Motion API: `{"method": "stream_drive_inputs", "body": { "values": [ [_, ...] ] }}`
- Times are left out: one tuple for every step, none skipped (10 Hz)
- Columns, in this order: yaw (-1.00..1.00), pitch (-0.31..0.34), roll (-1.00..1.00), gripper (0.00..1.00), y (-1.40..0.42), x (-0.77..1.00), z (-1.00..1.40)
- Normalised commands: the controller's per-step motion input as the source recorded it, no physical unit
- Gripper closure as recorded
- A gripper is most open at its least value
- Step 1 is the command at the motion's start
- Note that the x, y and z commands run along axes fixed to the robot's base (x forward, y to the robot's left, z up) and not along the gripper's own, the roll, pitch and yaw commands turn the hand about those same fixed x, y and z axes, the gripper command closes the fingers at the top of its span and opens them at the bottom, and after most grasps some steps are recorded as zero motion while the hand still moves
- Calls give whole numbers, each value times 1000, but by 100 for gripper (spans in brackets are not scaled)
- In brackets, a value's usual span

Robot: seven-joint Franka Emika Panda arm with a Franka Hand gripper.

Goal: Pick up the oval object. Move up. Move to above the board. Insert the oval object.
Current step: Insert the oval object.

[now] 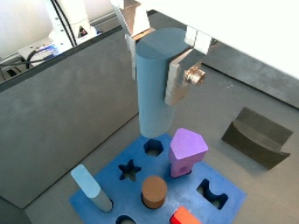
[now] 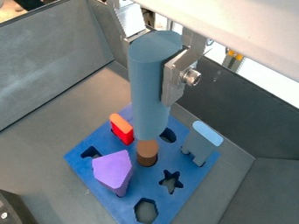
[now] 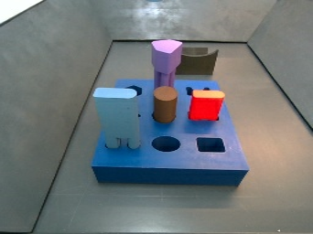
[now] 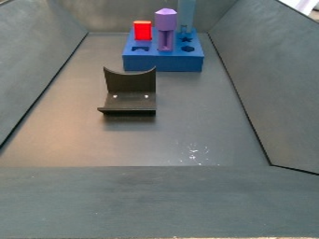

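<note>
My gripper [image 1: 158,79] is shut on the oval object [image 1: 156,87], a tall dull-blue peg that hangs upright between the silver fingers. It shows the same way in the other wrist view, gripper [image 2: 155,74] and peg [image 2: 152,87]. The peg's lower end hangs high above the board [image 1: 126,185], a thick bright-blue block with shaped holes. The board also shows in the wrist view [image 2: 100,144] and in both side views [image 3: 171,169] [image 4: 174,62]. Neither side view shows the gripper or the peg.
In the board stand a purple peg [image 3: 166,59], a brown cylinder [image 3: 164,103], a red block [image 3: 207,104] and a wide pale-cyan block [image 3: 115,117]. A rounded hole [image 3: 164,143] and a square hole [image 3: 210,144] are empty. The fixture [image 4: 129,91] stands beside the board. Grey walls enclose the floor.
</note>
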Motion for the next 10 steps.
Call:
{"method": "stream_drive_inputs", "body": {
  "values": [
    [-11, 0, 0, 100, 0, 0, 0],
    [-540, 0, 0, 100, -89, 49, -83],
    [-954, -13, 0, 100, -154, 0, -149],
    [-966, -37, -13, 100, -146, 0, -189],
    [-954, -84, -43, 100, -143, 0, -234],
    [-897, -124, -39, 100, -200, 0, -289],
    [-903, -127, -46, 100, -194, 0, -266],
    [-929, -104, -60, 100, -137, 0, -260],
    [-931, -84, -61, 100, -120, 0, -263],
    [-871, -39, -91, 100, -57, 123, -251]
  ]
}}
